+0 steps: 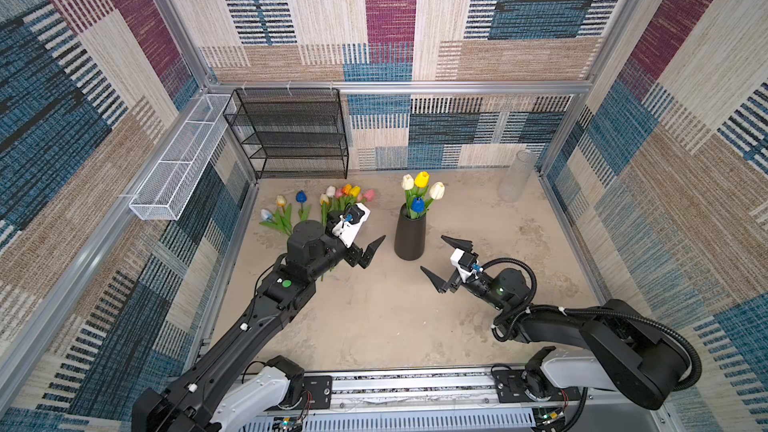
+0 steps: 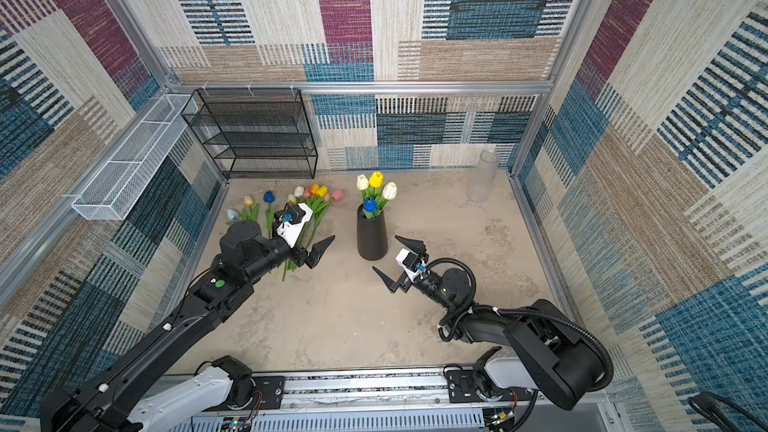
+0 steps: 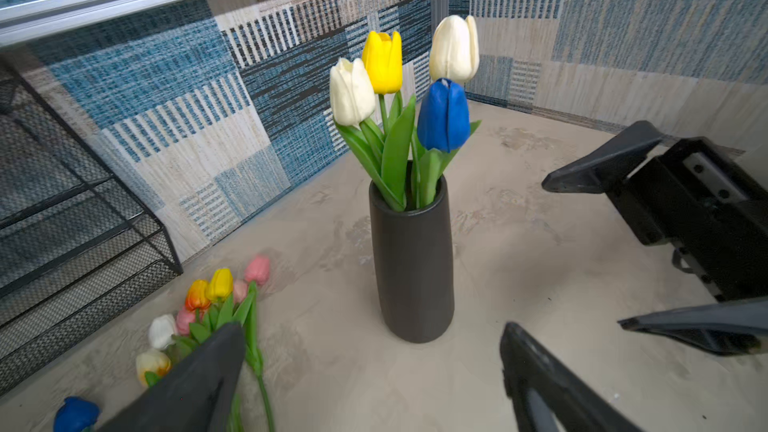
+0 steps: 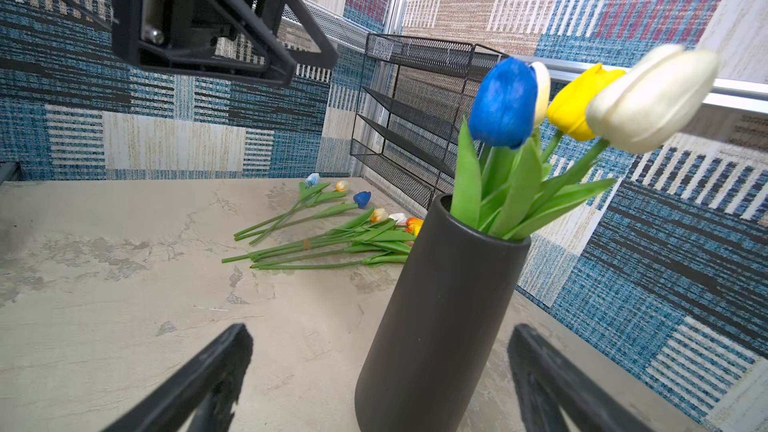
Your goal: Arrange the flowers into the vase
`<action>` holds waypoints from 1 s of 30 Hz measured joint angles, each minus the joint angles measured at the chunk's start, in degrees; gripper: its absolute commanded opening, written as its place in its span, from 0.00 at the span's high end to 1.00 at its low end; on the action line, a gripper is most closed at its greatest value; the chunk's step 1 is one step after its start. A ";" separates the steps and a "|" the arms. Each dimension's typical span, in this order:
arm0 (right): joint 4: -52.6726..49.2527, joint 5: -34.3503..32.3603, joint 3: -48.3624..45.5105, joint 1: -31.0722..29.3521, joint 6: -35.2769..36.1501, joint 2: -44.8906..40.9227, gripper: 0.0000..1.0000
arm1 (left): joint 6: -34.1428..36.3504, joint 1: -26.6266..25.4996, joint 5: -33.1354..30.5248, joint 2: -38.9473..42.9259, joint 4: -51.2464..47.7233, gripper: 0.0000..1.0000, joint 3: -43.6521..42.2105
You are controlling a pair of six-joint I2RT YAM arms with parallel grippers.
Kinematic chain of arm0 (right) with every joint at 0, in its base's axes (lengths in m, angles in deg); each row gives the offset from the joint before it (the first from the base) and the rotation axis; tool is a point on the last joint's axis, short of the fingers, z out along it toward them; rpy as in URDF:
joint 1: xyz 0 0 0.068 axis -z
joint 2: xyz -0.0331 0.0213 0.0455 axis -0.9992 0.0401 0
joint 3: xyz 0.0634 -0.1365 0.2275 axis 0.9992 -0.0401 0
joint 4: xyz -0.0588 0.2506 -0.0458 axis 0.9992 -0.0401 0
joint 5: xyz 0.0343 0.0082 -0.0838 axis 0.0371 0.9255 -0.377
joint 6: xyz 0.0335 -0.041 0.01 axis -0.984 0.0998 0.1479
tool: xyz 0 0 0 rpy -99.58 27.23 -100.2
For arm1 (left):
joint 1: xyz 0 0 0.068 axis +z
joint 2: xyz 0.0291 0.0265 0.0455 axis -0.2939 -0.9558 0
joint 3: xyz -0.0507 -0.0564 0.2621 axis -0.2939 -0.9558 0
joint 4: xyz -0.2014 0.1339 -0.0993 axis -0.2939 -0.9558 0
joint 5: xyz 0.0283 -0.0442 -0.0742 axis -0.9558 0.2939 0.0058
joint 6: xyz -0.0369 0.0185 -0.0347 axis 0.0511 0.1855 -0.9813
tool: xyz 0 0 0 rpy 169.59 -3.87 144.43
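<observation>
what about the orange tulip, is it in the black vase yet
No, the orange tulip lies on the table, apart from the black vase.

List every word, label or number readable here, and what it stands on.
None can be read in any view. The tall matte black vase, black wire-mesh shelf rack and white wire-mesh basket carry no lettering; the round green mark on the left arm is blank; the small circuit boards at the front are too small to tell.
</observation>
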 measured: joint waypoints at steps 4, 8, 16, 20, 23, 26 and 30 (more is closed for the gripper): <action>0.00 0.00 -0.76 0.00 -0.24 -1.22 0.00 | -1.05 2.95 -5.07 3.23 2.32 0.04 -5.88; 0.02 -0.31 -1.14 0.00 -0.39 -1.64 0.00 | -4.72 8.76 -8.02 3.19 5.33 0.05 -10.73; 0.50 -2.08 -1.18 0.02 -0.35 -0.20 0.00 | -15.50 18.84 -13.97 -4.15 9.20 0.08 -12.85; 0.85 -2.67 -1.16 0.02 -0.24 0.72 0.00 | -21.64 22.84 -20.59 -12.68 4.61 0.10 -7.69; 0.94 -3.13 -1.16 0.02 0.09 1.03 0.00 | -26.49 26.08 -23.34 -21.38 -1.99 0.12 -1.38; 1.44 -3.28 -1.09 0.02 0.09 1.51 0.00 | -30.40 28.65 -24.39 -30.10 -10.84 0.15 6.16; 1.79 -3.54 -1.09 0.02 0.11 1.77 0.00 | -33.20 30.10 -24.50 -36.09 -19.04 0.20 11.82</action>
